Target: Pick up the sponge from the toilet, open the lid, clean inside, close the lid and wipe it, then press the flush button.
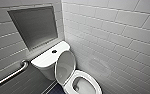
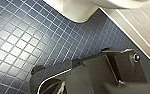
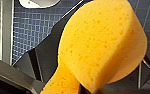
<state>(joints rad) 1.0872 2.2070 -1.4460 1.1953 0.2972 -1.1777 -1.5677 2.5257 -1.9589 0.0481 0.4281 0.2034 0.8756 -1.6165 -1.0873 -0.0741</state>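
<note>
Orange-yellow foam of the sponge (image 3: 101, 42), pinched near one end so that the block bulges and bends, is gripped by the right gripper (image 3: 87, 88), closed on it firmly enough, by the look of it, to carry it. The sponge hangs above the blue mosaic floor (image 3: 28, 32), apart from the ceramic. Farther out stands the toilet (image 1: 91, 76), set into the corner of a white tiled wall (image 1: 111, 37). Its lid (image 1: 64, 66) stands raised, leaning back toward the tank, which exposes the seat ring (image 1: 97, 82) and the bowl for cleaning inside; the opening step is judged done. The flush button (image 1: 54, 51) sits in the middle of the tank top (image 1: 42, 60), unobstructed. A metal grab bar (image 1: 13, 73) runs along the grey wall beside the tank.
</note>
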